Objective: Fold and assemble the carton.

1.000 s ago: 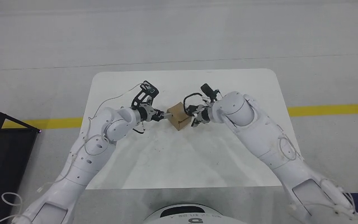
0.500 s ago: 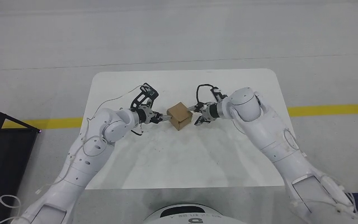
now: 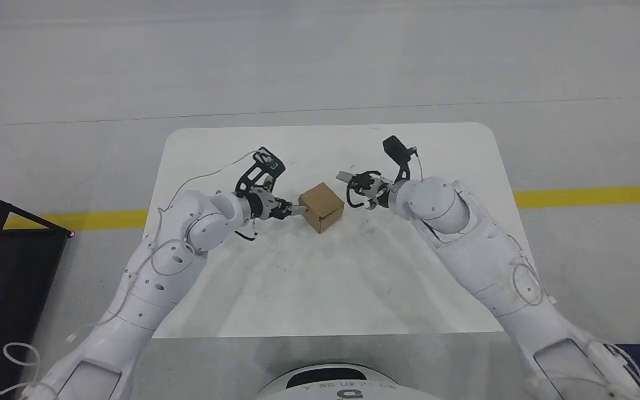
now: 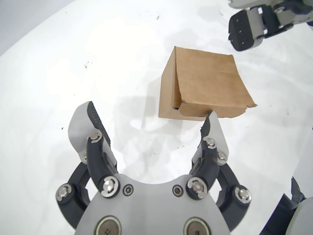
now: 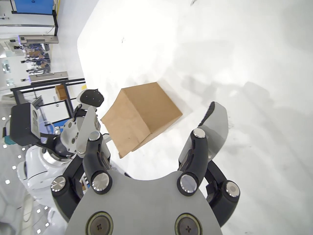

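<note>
A small brown carton (image 3: pixel 322 206) stands near the middle of the white table (image 3: pixel 300 290), its top flap folded down with a ragged edge. My left gripper (image 3: pixel 293 208) sits at its left side, open. In the left wrist view one fingertip (image 4: pixel 210 117) touches the carton (image 4: pixel 205 84) at the low flap edge, and the left gripper (image 4: pixel 151 110) holds nothing. My right gripper (image 3: pixel 350 190) is open just off the carton's far right corner, apart from it. The carton (image 5: pixel 141 116) lies ahead of the right gripper (image 5: pixel 152 106). The left gripper also appears beyond the carton.
The table's far edge (image 5: pixel 83 57) runs well behind the carton. A black cart (image 3: pixel 20 260) stands on the floor to the left, and a yellow floor line (image 3: pixel 580 196) passes on the right.
My right gripper has let go of the carton's right side, drawn back a little toward the far right and turned its wrist. The left gripper and the carton have hardly moved.
</note>
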### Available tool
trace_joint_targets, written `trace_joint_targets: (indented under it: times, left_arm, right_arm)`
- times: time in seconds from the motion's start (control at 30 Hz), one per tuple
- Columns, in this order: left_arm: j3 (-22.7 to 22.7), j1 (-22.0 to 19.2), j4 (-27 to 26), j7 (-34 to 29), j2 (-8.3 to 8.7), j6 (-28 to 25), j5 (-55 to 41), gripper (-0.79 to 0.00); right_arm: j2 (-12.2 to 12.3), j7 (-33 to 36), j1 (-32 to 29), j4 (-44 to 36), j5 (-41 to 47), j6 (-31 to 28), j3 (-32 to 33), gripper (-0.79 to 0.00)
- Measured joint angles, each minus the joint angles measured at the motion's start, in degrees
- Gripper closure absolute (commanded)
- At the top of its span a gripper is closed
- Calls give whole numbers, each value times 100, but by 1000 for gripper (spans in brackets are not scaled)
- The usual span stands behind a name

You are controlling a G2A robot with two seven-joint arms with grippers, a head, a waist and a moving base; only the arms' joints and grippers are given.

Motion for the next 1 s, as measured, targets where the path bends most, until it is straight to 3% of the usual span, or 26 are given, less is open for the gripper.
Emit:
trace_joint_targets:
  times: [0.13, 0.33, 0.63, 1.0]
  left_arm:
    - [43, -39, 23, 4, -17, 11, 16, -757]
    - [47, -73, 62, 7, -31, 61, -7, -757]
    - [74, -133, 147, 12, -58, 104, -37, -760]
    - [152, -241, 368, 108, -110, 121, -94, -760]
  right_arm:
    - [40, 569, 184, 457, 196, -839, 208, -717]
    - [-146, 1017, 859, 1519, 250, -1838, -338, -696]
    - [-477, 1457, 1574, 2756, 696, -2637, -954, -637]
    - [-620, 1888, 1787, 3335, 1049, -3393, -1070, -548]
